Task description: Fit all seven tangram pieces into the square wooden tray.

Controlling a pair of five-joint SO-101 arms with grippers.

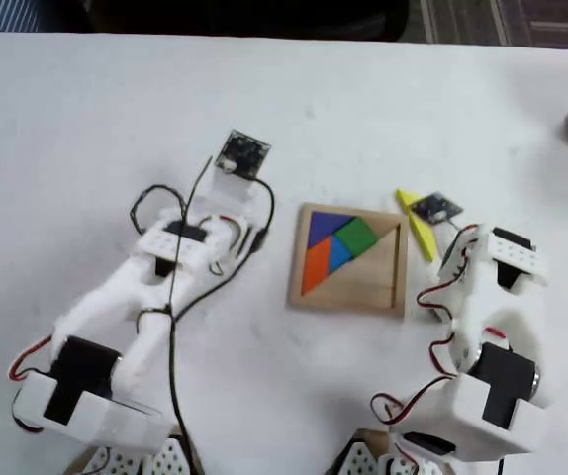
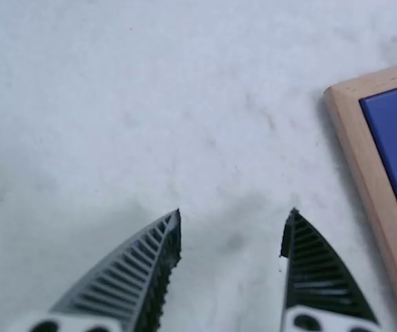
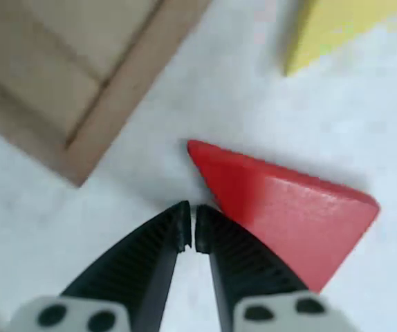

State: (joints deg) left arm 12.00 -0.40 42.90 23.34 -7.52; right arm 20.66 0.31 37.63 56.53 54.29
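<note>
In the high view, the wooden tray [image 1: 347,305] is seen between the left arm [image 1: 155,287] and the right arm [image 1: 482,327]. Four pieces are held in its half nearer the left arm: a blue triangle [image 1: 324,228], a green piece [image 1: 357,236], an orange parallelogram [image 1: 314,267] and a light blue piece [image 1: 339,254]. The remainder is plain wood with seams, and whether unpainted pieces lie there cannot be told. A yellow piece [image 1: 420,228] is laid just beside the tray's far corner, on the right arm's side

In the left wrist view, the left gripper [image 2: 234,232] is held wide open and empty over the table [image 2: 115,104], just off a tray corner

In the right wrist view, the right gripper [image 3: 192,232] is all but closed on nothing, at a corner of the red triangle [image 3: 288,207], which lies flat near the tray's rim. This piece is judged the one in hand: the jaws should be opened wide, set across its edges and closed low, since a flat piece is easily pushed rather than lifted
</note>
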